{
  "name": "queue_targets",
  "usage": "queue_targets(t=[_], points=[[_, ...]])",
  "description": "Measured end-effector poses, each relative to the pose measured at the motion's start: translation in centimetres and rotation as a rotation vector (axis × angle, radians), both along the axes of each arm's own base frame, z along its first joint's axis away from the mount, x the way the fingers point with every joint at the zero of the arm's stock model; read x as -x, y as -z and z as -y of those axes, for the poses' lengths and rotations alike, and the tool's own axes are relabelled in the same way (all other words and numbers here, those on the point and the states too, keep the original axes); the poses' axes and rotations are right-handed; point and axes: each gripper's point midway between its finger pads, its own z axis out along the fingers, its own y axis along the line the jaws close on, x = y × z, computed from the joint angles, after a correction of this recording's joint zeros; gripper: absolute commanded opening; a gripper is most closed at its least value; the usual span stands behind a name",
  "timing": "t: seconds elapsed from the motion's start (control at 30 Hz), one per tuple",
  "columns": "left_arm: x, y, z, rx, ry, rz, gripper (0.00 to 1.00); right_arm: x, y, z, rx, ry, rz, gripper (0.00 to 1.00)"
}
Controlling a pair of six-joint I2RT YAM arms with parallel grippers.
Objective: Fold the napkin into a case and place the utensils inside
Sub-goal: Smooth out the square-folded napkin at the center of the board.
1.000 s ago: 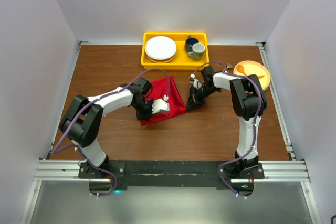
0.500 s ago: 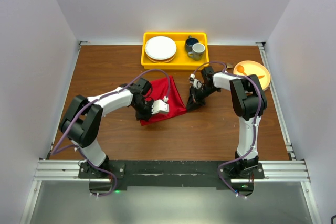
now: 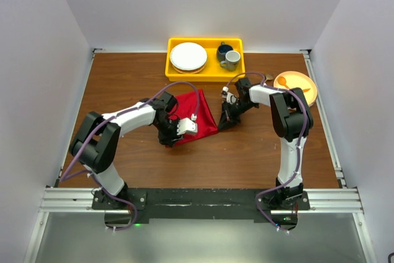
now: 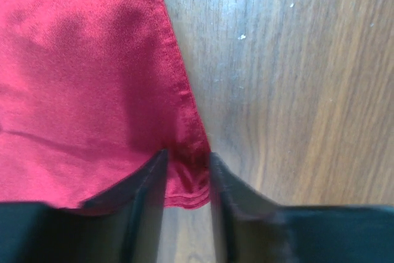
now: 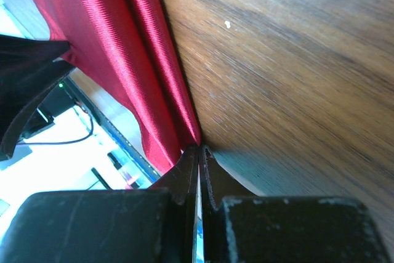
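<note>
The red napkin [image 3: 197, 112] lies folded on the wooden table, in front of the yellow tray. My left gripper [image 3: 173, 138] is at the napkin's near left corner. In the left wrist view its jaws stand apart, and the corner of the napkin [image 4: 86, 78] lies loose between the fingers of the left gripper [image 4: 188, 164]. My right gripper [image 3: 223, 124] is at the napkin's right corner. In the right wrist view the right gripper [image 5: 200, 147] is shut on the edge of the napkin [image 5: 123, 47]. A gold spoon [image 3: 283, 82] rests on the orange plate [image 3: 305, 95] at the right.
The yellow tray [image 3: 203, 76] at the back holds white plates [image 3: 188, 56] and two mugs [image 3: 229, 58]. White walls close in the table on three sides.
My left gripper has opened and let go of the napkin's near left corner, which now lies flatter. The right arm has not moved.
</note>
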Motion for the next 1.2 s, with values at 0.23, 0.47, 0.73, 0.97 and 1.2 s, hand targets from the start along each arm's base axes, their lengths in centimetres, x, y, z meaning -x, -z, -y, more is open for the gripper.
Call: queue_targets(t=[0.23, 0.47, 0.73, 0.97, 1.2], points=[[0.7, -1.9, 0.5, 0.057, 0.001, -0.002, 0.60, 0.8, 0.0, 0.9, 0.032, -0.047, 0.038, 0.00], [-1.9, -6.8, 0.6, 0.258, -0.173, 0.033, 1.00, 1.7, -0.1, 2.5, 0.093, -0.123, 0.085, 0.27], [-9.9, -12.5, -0.1, 0.618, -0.655, -0.010, 1.00, -1.0, -4.4, 4.3, 0.109, -0.203, 0.230, 0.89], [-13.7, -14.7, 1.5, 0.876, -0.928, -0.109, 1.00, -5.2, -11.7, 2.1, -0.012, -0.168, 0.492, 0.96], [-16.6, -11.2, 3.2, 0.960, -1.118, -0.356, 1.00, -5.1, -10.7, -5.0, -0.208, -0.106, 0.426, 0.96]])
